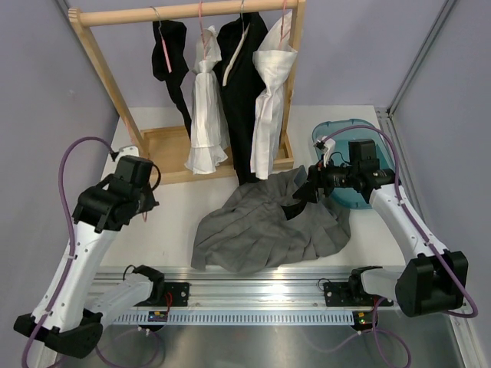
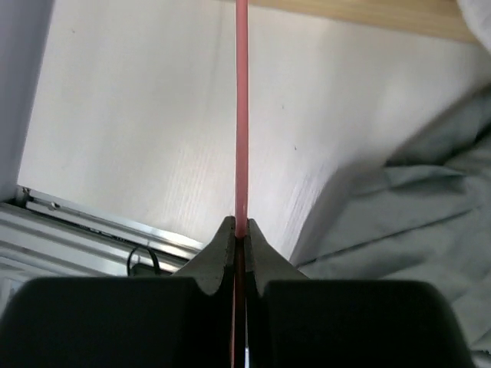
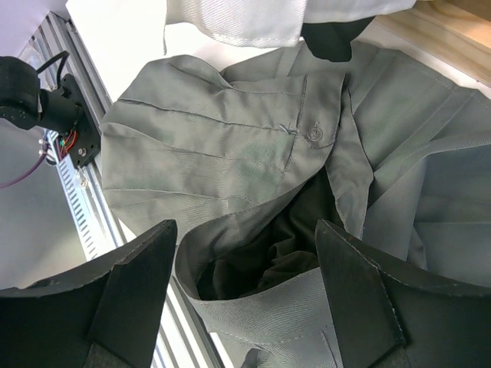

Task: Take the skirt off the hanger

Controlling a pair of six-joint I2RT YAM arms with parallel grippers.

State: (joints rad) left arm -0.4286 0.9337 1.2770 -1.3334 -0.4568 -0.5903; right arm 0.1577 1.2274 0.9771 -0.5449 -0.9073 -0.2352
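Observation:
The grey skirt [image 1: 268, 226] lies in a crumpled heap on the white table, in front of the rack. In the right wrist view the skirt [image 3: 230, 153] fills the frame, its waistband folded open over a dark lining. My right gripper [image 1: 307, 193] is open just above the skirt's right side. In its wrist view the right gripper [image 3: 245, 245] has its jaws wide apart on either side of the waistband fold. My left gripper [image 2: 240, 228] is shut on a thin pink hanger rod [image 2: 242, 115], clear of the skirt [image 2: 414, 199]. I can make out only a little of the hanger in the top view.
A wooden clothes rack [image 1: 100, 61] stands at the back with black and white garments [image 1: 203, 100] on hangers. A blue tray [image 1: 383, 149] sits at the right behind my right arm. A metal rail [image 1: 253, 295] runs along the near edge.

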